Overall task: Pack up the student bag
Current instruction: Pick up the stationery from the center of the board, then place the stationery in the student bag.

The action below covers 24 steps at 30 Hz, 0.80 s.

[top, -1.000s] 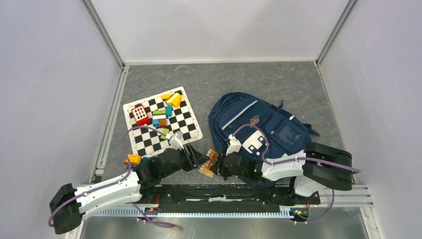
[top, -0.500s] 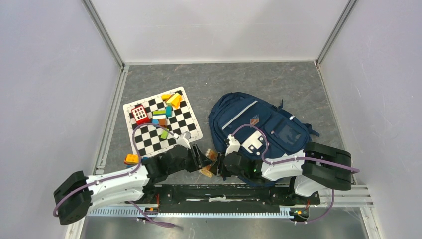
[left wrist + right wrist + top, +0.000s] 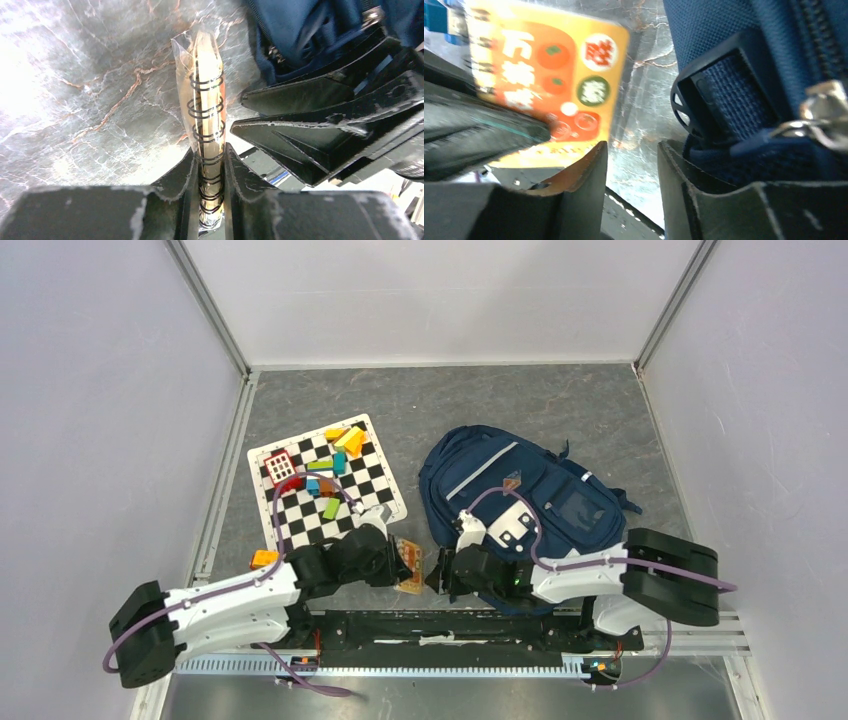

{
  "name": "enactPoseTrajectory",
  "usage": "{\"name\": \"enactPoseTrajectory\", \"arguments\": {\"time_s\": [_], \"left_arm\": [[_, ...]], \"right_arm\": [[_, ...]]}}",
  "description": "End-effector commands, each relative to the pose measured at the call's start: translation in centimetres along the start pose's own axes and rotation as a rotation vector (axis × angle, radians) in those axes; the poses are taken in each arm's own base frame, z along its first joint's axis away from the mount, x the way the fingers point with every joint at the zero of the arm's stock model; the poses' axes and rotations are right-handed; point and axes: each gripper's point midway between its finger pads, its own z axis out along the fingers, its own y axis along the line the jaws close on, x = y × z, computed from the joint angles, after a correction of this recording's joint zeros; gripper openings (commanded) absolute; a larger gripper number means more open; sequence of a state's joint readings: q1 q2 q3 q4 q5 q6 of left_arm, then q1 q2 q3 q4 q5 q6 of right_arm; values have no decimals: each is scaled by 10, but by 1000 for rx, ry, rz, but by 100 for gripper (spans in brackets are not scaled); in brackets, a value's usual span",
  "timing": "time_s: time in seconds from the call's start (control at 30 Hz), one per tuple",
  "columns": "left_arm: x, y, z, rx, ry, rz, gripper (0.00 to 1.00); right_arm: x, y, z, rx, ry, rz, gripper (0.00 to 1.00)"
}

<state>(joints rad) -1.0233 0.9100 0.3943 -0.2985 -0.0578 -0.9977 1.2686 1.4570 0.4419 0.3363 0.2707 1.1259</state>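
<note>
- Navy bag (image 3: 540, 480) lies flat, its inside hidden.
- Left gripper (image 3: 209, 160) pinches a notebook (image 3: 204, 85) just beside the bag.
- Right gripper (image 3: 631, 165) stands spread at the bag's strap (image 3: 734, 95).

Pale lilac walls (image 3: 100, 440) are enclosing my grey marbled surface (image 3: 450, 400); aluminium struts (image 3: 208, 310) are running up the back corners, with bright light glaring off the stone.

Glossy clear plastic wraps the wire-bound notebook (image 3: 204, 90); the student bag (image 3: 724, 30) is coarse woven cloth.
</note>
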Motion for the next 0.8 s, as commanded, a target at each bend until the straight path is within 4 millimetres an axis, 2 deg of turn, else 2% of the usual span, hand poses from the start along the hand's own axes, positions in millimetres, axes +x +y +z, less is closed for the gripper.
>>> {"name": "enactPoseTrajectory", "arguments": {"time_s": [0.0,0.13,0.23,0.33,0.43,0.53,0.63,0.7,0.77], "left_arm": [[-37,-22,-26,41,-138,77,2],[-62,-28,-43,15,-168,112,2],[-85,-31,-50,17,-134,106,2],[-111,-40,-54,48,-122,134,2],[-142,-45,-58,39,-137,173,2],[-173,-40,-57,4,-134,193,2],[-199,-36,-53,5,-138,198,2],[-214,-34,-53,20,-143,191,2],[-220,-30,-50,18,-136,189,2]], "right_arm": [[-22,-23,-20,132,-38,-215,53],[-57,11,-48,71,-91,-380,77],[-84,26,-70,71,-119,-441,87],[-121,21,-84,163,-130,-438,89],[-163,6,-92,300,-183,-465,90],[-216,-1,-93,439,-248,-512,96],[-265,-11,-80,525,-265,-511,98],[-284,-10,-66,549,-251,-529,98],[-293,-8,-49,581,-229,-557,98]]}}
